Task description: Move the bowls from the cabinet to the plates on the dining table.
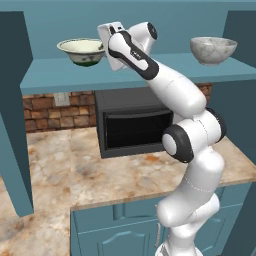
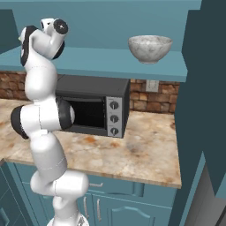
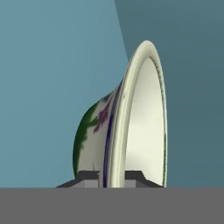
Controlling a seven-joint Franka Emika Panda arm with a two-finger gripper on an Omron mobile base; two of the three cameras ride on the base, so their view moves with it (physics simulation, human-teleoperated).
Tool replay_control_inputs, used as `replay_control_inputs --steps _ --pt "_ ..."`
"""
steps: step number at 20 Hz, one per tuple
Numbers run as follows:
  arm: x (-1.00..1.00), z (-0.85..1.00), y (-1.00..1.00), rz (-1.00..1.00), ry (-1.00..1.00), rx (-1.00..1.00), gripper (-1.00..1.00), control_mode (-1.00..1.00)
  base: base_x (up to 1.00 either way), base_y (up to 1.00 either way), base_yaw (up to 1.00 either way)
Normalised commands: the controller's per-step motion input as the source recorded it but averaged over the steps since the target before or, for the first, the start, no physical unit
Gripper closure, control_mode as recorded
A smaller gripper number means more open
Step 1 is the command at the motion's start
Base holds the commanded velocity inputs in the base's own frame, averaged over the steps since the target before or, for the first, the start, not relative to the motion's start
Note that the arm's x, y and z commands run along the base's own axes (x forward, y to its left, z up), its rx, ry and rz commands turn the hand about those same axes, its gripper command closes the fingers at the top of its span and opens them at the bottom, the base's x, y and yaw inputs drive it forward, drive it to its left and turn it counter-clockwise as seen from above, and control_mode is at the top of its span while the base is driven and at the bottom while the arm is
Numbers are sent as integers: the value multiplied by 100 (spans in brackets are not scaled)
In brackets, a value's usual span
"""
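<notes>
On the teal cabinet shelf (image 1: pixel 150 70), the two-finger gripper (image 3: pixel 112 177) is pinching the near rim of the glossy pale yellow-green bowl (image 3: pixel 131 127), one finger inside, one outside.

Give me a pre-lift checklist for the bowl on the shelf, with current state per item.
1. Claw straddles rim of the pale yellow-green bowl, one fingertip outside, the other inside: ok.
2. Claw shut on the rim: ok.
3. Bowl base lifted off the teal shelf: not ok; in the left base view it sits on the shelf.
4. Marbled bowl away from the claw, far along the shelf: ok.
5. Grip firm enough to lift: cannot tell.
6. Microwave below the shelf, out of the lift path: ok.
</notes>
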Motion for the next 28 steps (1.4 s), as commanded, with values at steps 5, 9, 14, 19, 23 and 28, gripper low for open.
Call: replay_control_inputs --steps 5,9,14,19,23,28 --pt "-6 0 -5 0 0 0 100 -100 0 0 0" --pt "-32 0 -14 0 0 0 100 -100 0 0 0" --pt "-43 8 -15 0 -1 0 100 -100 0 0 0" --pt "-51 11 -12 0 -6 0 100 -100 0 0 0" --pt "-56 13 -14 0 -7 0 100 -100 0 0 0" --pt "-59 12 -18 0 -4 0 100 -100 0 0 0"
